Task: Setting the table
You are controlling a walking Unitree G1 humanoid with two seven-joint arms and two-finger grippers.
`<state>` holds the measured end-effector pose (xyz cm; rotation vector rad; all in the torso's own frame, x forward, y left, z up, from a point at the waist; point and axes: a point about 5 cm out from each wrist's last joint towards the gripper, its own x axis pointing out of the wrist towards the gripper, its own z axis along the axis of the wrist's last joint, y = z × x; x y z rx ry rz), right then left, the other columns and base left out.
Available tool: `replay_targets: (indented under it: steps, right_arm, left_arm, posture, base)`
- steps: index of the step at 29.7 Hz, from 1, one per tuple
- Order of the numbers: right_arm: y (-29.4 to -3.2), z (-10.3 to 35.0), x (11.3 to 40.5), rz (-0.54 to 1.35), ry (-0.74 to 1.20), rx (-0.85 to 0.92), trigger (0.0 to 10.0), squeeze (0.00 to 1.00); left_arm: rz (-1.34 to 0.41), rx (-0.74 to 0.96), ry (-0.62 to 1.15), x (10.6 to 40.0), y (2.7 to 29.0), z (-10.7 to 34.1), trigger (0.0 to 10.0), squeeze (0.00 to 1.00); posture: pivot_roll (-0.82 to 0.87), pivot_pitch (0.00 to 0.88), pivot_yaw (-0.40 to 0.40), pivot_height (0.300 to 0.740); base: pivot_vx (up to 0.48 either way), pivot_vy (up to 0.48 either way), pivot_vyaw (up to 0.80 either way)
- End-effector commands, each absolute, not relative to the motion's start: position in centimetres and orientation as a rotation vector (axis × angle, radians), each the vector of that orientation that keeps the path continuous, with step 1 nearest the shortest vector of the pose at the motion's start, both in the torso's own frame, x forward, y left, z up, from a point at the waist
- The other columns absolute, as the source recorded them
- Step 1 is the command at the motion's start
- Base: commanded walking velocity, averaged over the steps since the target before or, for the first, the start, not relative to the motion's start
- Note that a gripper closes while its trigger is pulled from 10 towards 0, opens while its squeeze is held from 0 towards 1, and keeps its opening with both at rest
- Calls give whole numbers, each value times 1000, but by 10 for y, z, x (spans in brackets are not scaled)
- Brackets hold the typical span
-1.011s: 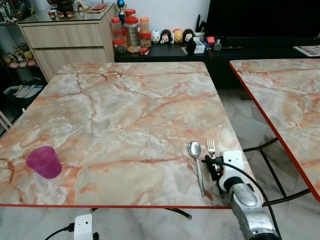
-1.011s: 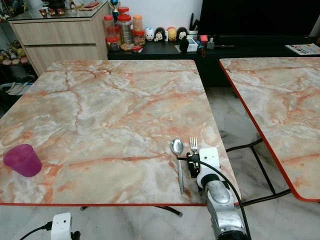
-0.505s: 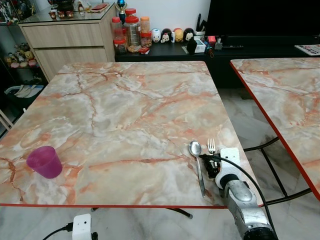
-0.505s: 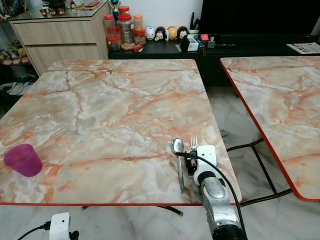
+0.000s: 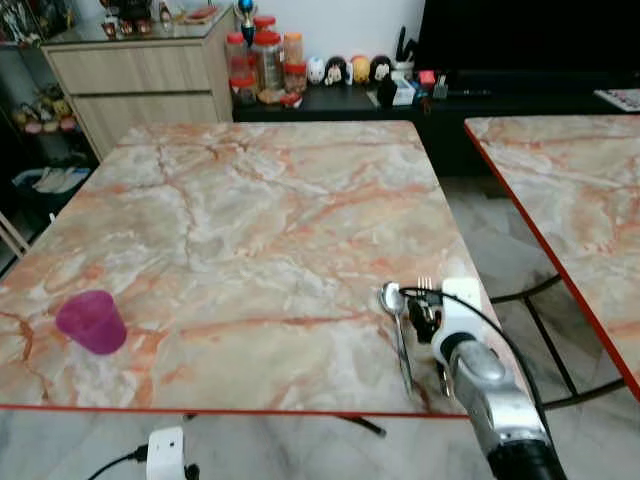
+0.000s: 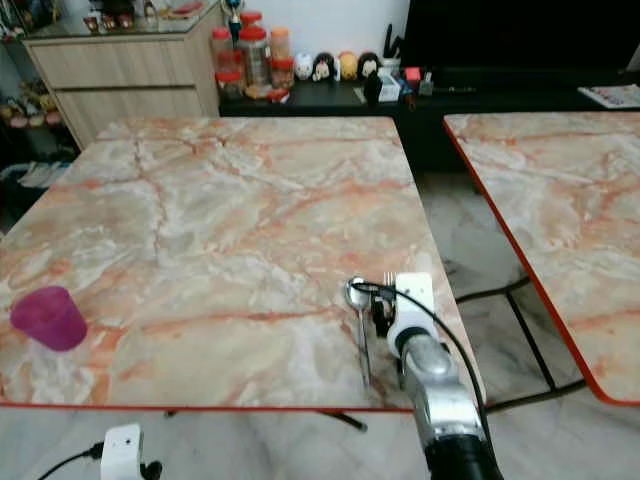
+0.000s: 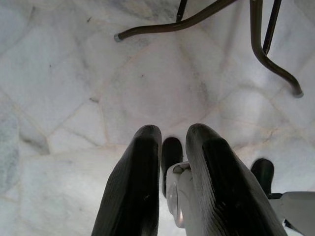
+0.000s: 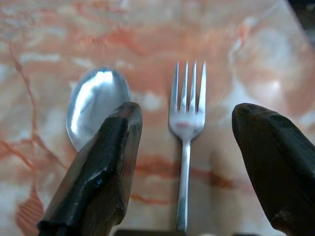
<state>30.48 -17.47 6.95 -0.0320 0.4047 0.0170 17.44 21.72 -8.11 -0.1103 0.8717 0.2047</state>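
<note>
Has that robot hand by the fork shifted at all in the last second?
Yes. The right gripper has slid forward along the fork, away from the table's near edge; its open fingers straddle it.
</note>
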Motion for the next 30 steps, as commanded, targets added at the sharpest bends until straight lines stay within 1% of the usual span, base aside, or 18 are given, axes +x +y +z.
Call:
replay_targets:
  steps: [1,4,10,13,14,18,24,30]
  right_arm:
    - [-174,80,304,19,394,-34,10000,0]
    - [-173,91,302,17,378,-32,10000,0]
    - [-167,93,293,31,379,-26,10000,0]
    - [-164,82,282,30,409,-45,10000,0]
    - [-162,76,272,23,437,-57,10000,0]
    - [-163,68,263,-3,471,-59,10000,0]
    - [-171,68,260,-48,467,-59,10000,0]
    - [-178,76,264,-76,413,-49,10000,0]
  left_arm:
    - [212,-131,870,175,218,-81,10000,0]
    - [219,-138,873,173,219,-81,10000,0]
    - [223,-146,876,172,218,-82,10000,0]
    - [221,-148,876,172,218,-82,10000,0]
    - [220,-149,874,172,217,-82,10000,0]
    - [219,-149,873,172,218,-82,10000,0]
    - [219,-146,874,172,219,-82,10000,0]
    - [215,-146,867,174,219,-81,10000,0]
  posture:
    - [-37,0,-6,740]
    - [-40,0,-8,740]
    - [-48,0,-6,740]
    - [-49,0,-3,740]
    - [-51,0,-1,740]
    - [-53,0,0,740]
    - [-66,0,9,740]
    - [-68,0,12,740]
  base:
    - [0,0,0]
    - [0,0,0]
    - [0,0,0]
    - [0,0,0]
    - [0,0,0]
    - [0,0,0]
    - [0,0,0]
    - [0,0,0]
